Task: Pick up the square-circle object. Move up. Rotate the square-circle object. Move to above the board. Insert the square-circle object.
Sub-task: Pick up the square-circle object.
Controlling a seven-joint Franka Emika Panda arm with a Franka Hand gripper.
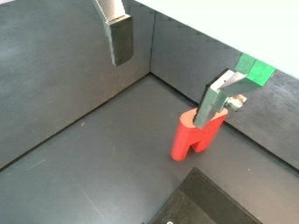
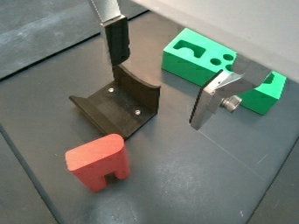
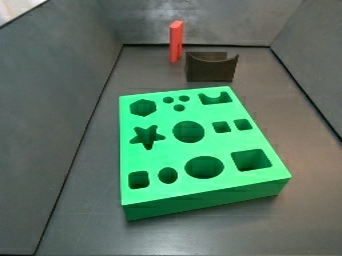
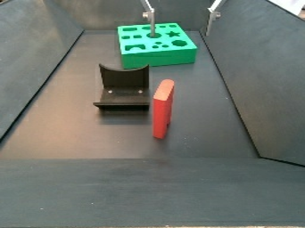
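Observation:
The square-circle object point(image 4: 162, 109), a slim red peg, stands upright on the dark floor in front of the fixture; it also shows in the wrist views point(image 1: 193, 136) point(image 2: 96, 162) and in a side view point(image 3: 175, 40). The green board point(image 3: 201, 198) with its many cut-outs lies flat beyond the fixture point(image 4: 155, 58), and part of it shows from the wrist point(image 2: 184, 45) point(image 1: 254, 70). My gripper point(image 4: 181, 11) hangs high over the floor, near the peg. It is open point(image 1: 166, 70) point(image 2: 163, 70), with nothing between the fingers point(image 2: 117, 39).
The dark fixture point(image 4: 123, 89) point(image 3: 210, 65) point(image 2: 117, 105) stands between peg and board. Sloping grey walls point(image 4: 238, 53) close in the floor on both sides and at the far end point(image 3: 134, 20).

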